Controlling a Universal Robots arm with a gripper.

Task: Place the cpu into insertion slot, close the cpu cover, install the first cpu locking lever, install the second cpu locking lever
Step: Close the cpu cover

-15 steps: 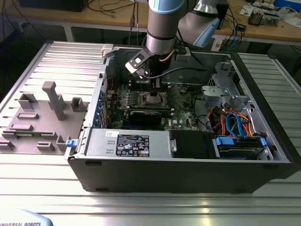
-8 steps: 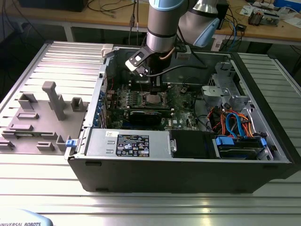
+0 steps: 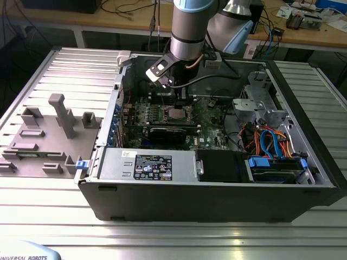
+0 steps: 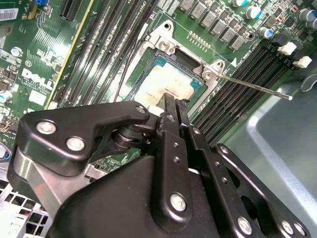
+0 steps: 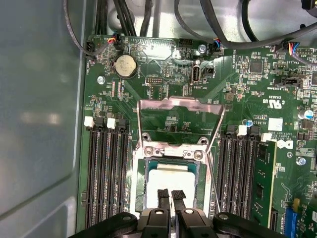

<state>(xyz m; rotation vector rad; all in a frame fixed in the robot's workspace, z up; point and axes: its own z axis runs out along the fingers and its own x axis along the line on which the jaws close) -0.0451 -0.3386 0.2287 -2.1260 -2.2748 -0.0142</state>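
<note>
The cpu (image 5: 171, 178) lies flat in the insertion slot (image 5: 171, 151), its pale metal top facing up; in the second wrist view the cpu (image 4: 166, 82) sits inside the slot's silvery rim (image 4: 163, 42). The cpu cover (image 5: 178, 103) is swung open and stands beyond the slot, with green board showing through its window. A thin locking lever (image 4: 252, 87) sticks out, raised, from one corner of the slot. My gripper (image 5: 171, 194) hovers just above the cpu's near edge, its two black fingers nearly closed with a narrow gap between them; the gripper (image 4: 171, 105) looks the same there. The slot (image 3: 176, 114) lies below the arm's wrist.
Long black memory slots (image 5: 106, 173) flank the socket on both sides. A coin battery (image 5: 126, 65) and cables (image 5: 223, 29) lie beyond the cover. The grey case wall (image 5: 39, 124) runs alongside. A power supply (image 3: 152, 165) and drive cage (image 3: 271, 146) fill the case's near side.
</note>
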